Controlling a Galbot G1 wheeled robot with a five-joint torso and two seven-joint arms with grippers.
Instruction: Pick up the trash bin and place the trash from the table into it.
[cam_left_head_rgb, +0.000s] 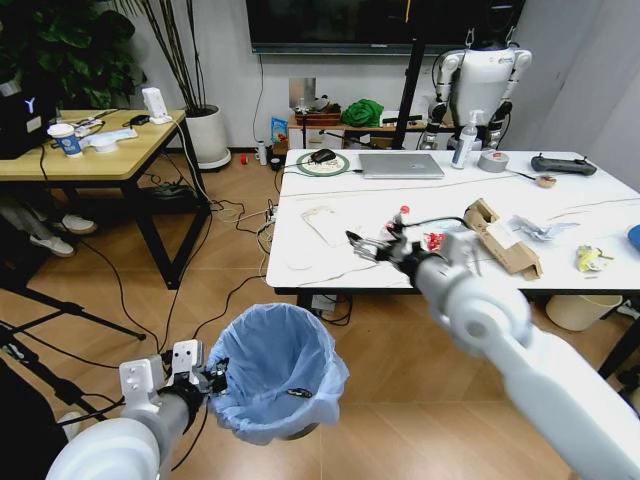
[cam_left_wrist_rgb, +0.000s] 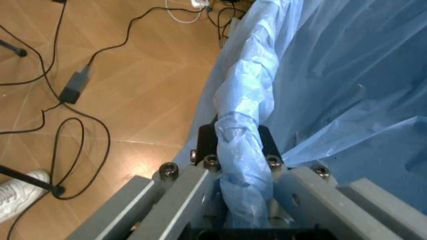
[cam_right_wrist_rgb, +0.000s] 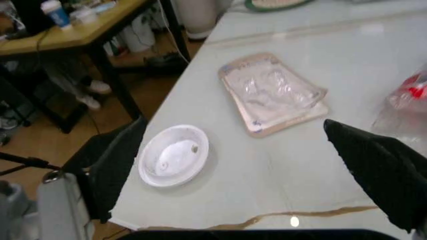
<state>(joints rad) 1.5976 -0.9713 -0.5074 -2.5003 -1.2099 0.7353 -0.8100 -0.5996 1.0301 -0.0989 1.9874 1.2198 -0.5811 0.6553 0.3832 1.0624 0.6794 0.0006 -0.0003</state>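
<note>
The trash bin (cam_left_head_rgb: 275, 370), dark and lined with a crinkled light-blue bag, hangs above the wooden floor in front of the table (cam_left_head_rgb: 300, 240). My left gripper (cam_left_head_rgb: 213, 383) is shut on its bag-covered rim (cam_left_wrist_rgb: 243, 135). My right gripper (cam_left_head_rgb: 368, 247) is open, low over the table's front left part. Between its dark fingers (cam_right_wrist_rgb: 110, 165) lie a white round lid (cam_right_wrist_rgb: 173, 162) and a clear plastic tray (cam_right_wrist_rgb: 273, 95). A red-labelled bottle (cam_right_wrist_rgb: 407, 100) lies beside the gripper. A red wrapper (cam_left_head_rgb: 433, 241), torn cardboard box (cam_left_head_rgb: 500, 235), crumpled paper (cam_left_head_rgb: 540, 228) and yellow wrapper (cam_left_head_rgb: 590, 258) lie to its right.
A laptop (cam_left_head_rgb: 400, 165), spray bottle (cam_left_head_rgb: 463, 140), tape roll (cam_left_head_rgb: 493, 160) and a controller (cam_left_head_rgb: 560, 163) sit at the table's far side. A yellow wooden desk (cam_left_head_rgb: 90, 150) stands to the left. Cables (cam_left_head_rgb: 235, 215) trail over the floor. A cream bin (cam_left_head_rgb: 580, 310) stands under the table.
</note>
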